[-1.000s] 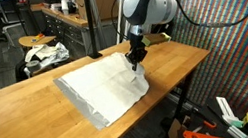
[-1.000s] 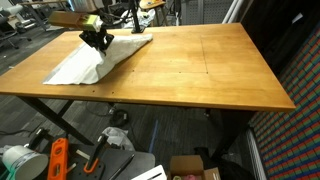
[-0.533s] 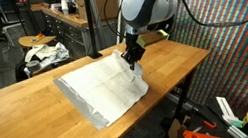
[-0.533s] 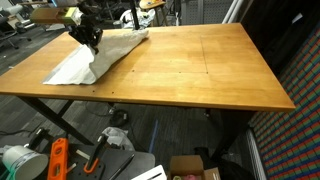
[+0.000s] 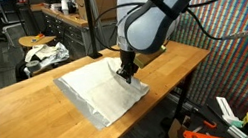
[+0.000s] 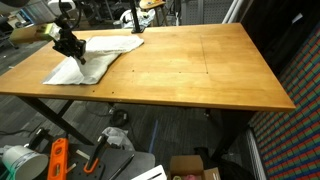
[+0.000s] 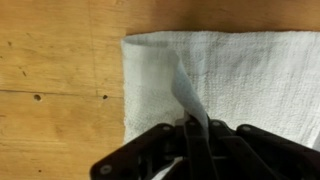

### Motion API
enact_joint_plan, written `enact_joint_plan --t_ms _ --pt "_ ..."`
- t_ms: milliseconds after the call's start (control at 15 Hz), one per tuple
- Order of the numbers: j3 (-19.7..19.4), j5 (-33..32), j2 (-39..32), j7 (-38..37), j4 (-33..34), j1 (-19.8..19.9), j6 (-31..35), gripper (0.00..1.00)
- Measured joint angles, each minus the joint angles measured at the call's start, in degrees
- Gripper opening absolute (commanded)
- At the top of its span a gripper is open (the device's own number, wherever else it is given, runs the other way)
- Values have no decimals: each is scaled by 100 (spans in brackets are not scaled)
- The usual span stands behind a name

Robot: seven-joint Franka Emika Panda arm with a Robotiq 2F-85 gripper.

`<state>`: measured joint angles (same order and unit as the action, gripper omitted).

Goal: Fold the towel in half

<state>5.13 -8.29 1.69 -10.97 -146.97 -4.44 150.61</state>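
Observation:
A white towel [image 5: 92,88] lies spread on the wooden table [image 5: 30,115] in both exterior views [image 6: 90,55]. My gripper [image 5: 124,71] is shut on an edge of the towel, between its corners, and holds it lifted above the cloth, partway over the towel's middle. In an exterior view the gripper [image 6: 70,45] sits over the towel near the table's far left edge. In the wrist view the towel [image 7: 250,70] lies flat below, and a pinched strip of it rises into the closed jaws [image 7: 192,125].
The bare table top [image 6: 190,65] extends wide beside the towel. A stool with crumpled cloth [image 5: 43,54] stands behind the table. Workbenches and chairs fill the background. Tools and boxes lie near the table edge.
The gripper has carried the held towel edge across the towel, away from its original place, so the lifted flap now folds over the cloth.

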Motion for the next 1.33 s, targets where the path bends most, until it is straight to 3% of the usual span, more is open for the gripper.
enact_joint_plan --t_ms 267,533,600,800,933,1200,1333 --pt "266 -385 10 -950 -297 -161 859 3" --pt "479 -1409 11 -2257 -393 -208 1224 7" --pt "521 -1685 11 -2565 -393 -209 1228 29" --pt "646 -2222 10 -3140 -400 -233 1118 49" --pt "767 -2083 -1 -2950 -439 -325 775 64" --pt "959 -566 -106 -1289 -585 -771 499 95" --pt "1025 154 -181 -441 -576 -931 519 100"
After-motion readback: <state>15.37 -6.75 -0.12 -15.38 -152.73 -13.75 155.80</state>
